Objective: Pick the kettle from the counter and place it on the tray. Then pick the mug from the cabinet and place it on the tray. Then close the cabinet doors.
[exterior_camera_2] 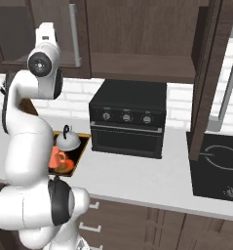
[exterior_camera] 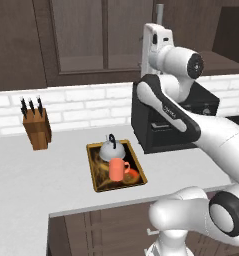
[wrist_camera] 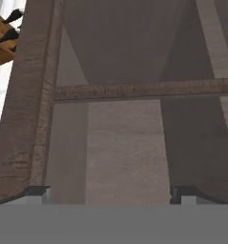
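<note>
Two of the three steps are looking finished to us: the kettle [exterior_camera: 110,148] and the mug [exterior_camera: 118,169] are both sitting on the tray [exterior_camera: 97,181], which is lying on the counter [exterior_camera: 36,175] between the knife block [exterior_camera: 36,127] on the left and the black oven [exterior_camera: 161,131] on the right. The kettle is standing upright at the tray's far end, the orange mug just in front of it.

We are therefore judging the cabinet doors [exterior_camera: 81,35] as what remains. In the hand view we are looking at the closed cabinet [wrist_camera: 120,143] door, its frame bar [wrist_camera: 144,89] running crosswise ahead, and the claw [wrist_camera: 108,193] is standing wide and holding nothing, its two tips apart at the bottom. A grey bar handle [exterior_camera_2: 74,34] is hanging vertically just right of the hand in the right base view, so its long axis is running up and down. We are reckoning the coming move is turning on getting beside or behind the open door on the right to swing it shut.
</note>
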